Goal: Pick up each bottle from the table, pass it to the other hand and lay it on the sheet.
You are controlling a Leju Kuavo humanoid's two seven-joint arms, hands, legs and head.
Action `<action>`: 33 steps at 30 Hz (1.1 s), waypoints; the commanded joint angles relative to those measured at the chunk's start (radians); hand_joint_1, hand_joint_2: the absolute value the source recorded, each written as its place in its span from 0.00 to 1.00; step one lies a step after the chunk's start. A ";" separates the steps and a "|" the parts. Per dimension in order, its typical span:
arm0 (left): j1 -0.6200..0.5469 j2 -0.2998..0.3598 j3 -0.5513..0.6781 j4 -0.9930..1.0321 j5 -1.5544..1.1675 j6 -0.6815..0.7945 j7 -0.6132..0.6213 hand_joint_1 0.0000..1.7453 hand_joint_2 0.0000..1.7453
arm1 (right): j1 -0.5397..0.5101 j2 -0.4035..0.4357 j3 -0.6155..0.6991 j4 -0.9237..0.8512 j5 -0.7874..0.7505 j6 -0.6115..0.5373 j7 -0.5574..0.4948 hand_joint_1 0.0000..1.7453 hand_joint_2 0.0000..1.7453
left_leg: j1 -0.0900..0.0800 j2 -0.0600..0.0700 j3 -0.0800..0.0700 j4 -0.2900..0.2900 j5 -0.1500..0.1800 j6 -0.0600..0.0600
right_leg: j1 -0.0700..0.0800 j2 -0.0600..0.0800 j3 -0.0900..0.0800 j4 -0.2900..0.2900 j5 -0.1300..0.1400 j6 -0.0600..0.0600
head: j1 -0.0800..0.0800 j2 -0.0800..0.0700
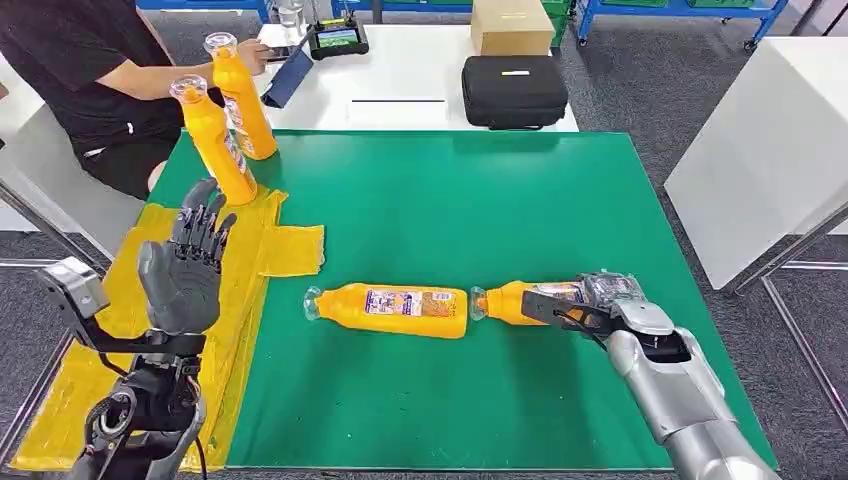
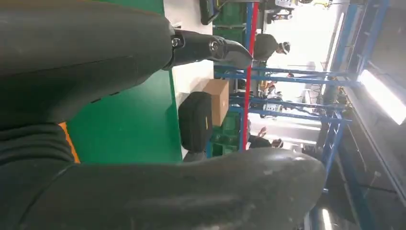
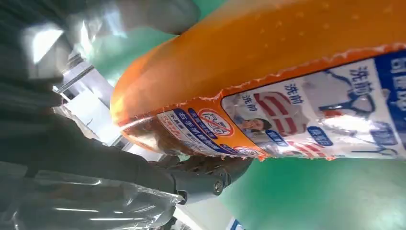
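On the bottle [image 3: 268, 62] my right hand [image 1: 600, 300] grips, I read "洗前" on the label [image 3: 311, 120]; other print is illegible.

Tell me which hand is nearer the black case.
Right. The right hand is on a lying bottle, below the black case; the left hand is raised over the yellow sheet, farther off.

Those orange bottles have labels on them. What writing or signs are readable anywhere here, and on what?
"洗前": dark characters on the blue-and-white label of the bottle under the right robot hand, seen in the right wrist view.
The rest of that label, including the round red-ringed badge: too small and blurred to read.
Labels on the other lying bottle and the two standing bottles: too small to read.
Label strip on the black case: unreadable.
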 commanded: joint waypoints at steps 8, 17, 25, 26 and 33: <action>-0.183 -0.053 -0.084 0.186 0.034 0.041 0.001 0.00 0.00 | -0.097 -0.026 0.146 0.395 0.009 0.118 -0.133 0.00 1.00 | 0.001 -0.002 0.004 -0.001 0.001 -0.002 | 0.001 -0.004 0.006 -0.002 0.000 0.000 | 0.000 0.000; -0.206 -0.049 -0.092 0.219 0.063 0.061 -0.027 0.00 0.00 | -0.161 -0.056 0.235 0.504 -0.065 0.139 -0.218 1.00 1.00 | 0.001 -0.003 0.009 -0.001 0.001 -0.002 | 0.001 -0.005 0.011 -0.003 0.001 0.001 | 0.000 0.000; -0.228 -0.049 -0.096 0.239 0.070 0.062 -0.037 0.00 0.00 | -0.189 -0.055 0.283 0.538 -0.107 0.153 -0.239 1.00 1.00 | 0.002 -0.007 0.004 -0.001 0.004 -0.003 | 0.002 -0.009 0.008 -0.006 0.004 0.001 | 0.000 0.000; -0.228 -0.049 -0.096 0.239 0.070 0.062 -0.037 0.00 0.00 | -0.189 -0.055 0.283 0.538 -0.107 0.153 -0.239 1.00 1.00 | 0.002 -0.007 0.004 -0.001 0.005 -0.004 | 0.002 -0.009 0.007 -0.007 0.004 0.001 | 0.000 0.000; -0.217 -0.048 -0.091 0.227 0.074 0.070 -0.046 0.00 0.00 | -0.208 -0.046 0.266 0.549 -0.131 0.103 -0.234 1.00 1.00 | 0.001 -0.005 0.008 -0.001 0.004 -0.002 | 0.002 -0.007 0.011 -0.006 0.003 0.001 | 0.000 0.000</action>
